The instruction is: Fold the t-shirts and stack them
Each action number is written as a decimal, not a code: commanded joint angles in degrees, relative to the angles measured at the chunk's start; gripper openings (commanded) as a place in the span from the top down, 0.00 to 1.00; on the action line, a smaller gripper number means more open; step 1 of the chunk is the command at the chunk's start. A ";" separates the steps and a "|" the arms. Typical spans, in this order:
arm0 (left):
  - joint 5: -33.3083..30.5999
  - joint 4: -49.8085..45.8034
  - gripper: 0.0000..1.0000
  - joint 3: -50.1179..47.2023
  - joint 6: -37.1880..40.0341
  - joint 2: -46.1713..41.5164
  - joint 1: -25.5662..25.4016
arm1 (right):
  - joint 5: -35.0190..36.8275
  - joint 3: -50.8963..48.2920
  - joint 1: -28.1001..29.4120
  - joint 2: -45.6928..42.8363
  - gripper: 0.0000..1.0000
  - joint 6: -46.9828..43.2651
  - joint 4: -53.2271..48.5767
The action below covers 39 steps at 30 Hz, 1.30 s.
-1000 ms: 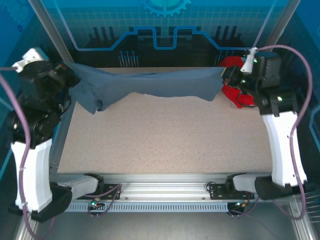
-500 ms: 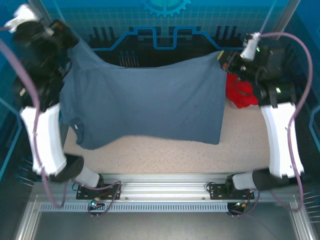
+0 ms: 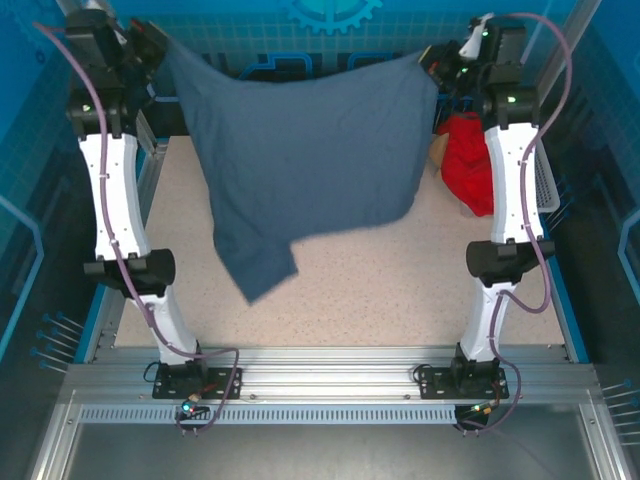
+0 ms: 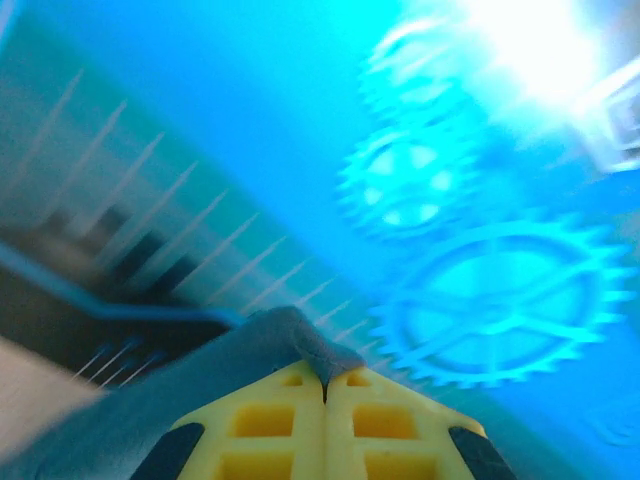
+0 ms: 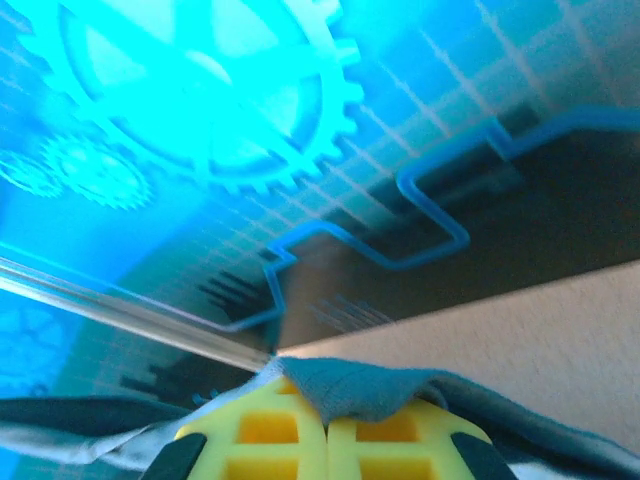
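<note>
Arms swung forward over last sec: left gripper (image 3: 150,45) & right gripper (image 3: 437,65) clenched on blue t-shirt (image 3: 300,150) corners; it now hangs spread over the table (image 3: 400,290) far edge. Likely next: lay flat.

Beyond the left gripper (image 4: 323,388) stands a blue wall panel (image 4: 220,100) printed with pale gear motifs (image 4: 500,300), a bright glare (image 4: 530,35) up to its right. Ahead of the right gripper (image 5: 325,418), a stepped blue line (image 5: 430,215) crosses that wall above the speckled beige tabletop (image 5: 540,330).

The near table (image 3: 400,290) is left open; the far half is blocked by the hung blue t-shirt (image 3: 300,150) and the red t-shirt (image 3: 468,170).
</note>
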 commanded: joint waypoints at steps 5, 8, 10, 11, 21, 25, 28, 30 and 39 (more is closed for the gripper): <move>2.59 11.39 1.00 -0.98 -0.95 -15.56 0.06 | -5.74 2.96 -4.99 -0.92 1.00 6.04 9.59; 2.37 15.01 1.00 -18.00 -1.51 -26.01 0.00 | -7.28 -0.52 -4.33 -1.64 1.00 3.50 6.67; 1.00 17.47 1.00 -32.36 -3.22 -33.84 -0.11 | -7.28 -7.04 -3.11 -3.89 1.00 1.02 5.08; 0.69 17.65 1.00 -39.61 -4.26 -37.45 -0.16 | -6.76 -12.03 -2.19 -5.83 1.00 -0.15 5.09; 0.69 -1.59 1.00 -99.44 -11.76 -65.17 -5.84 | 9.26 -68.84 6.50 -24.47 1.00 -2.07 10.62; 5.55 3.48 1.00 -115.35 -17.86 -62.92 -12.31 | 15.48 -77.11 4.15 -25.38 1.00 0.10 6.73; 4.09 6.37 1.00 -118.56 -20.88 -57.70 -18.75 | 20.18 -78.78 2.19 -24.76 1.00 1.32 0.18; 3.61 6.89 1.00 -117.81 -21.68 -54.00 -21.50 | 22.71 -80.44 0.84 -24.78 1.00 2.27 -3.32; -0.14 1.38 1.00 -113.79 -22.97 -47.64 -25.60 | 23.91 -90.21 -0.74 -27.86 1.00 4.04 -5.35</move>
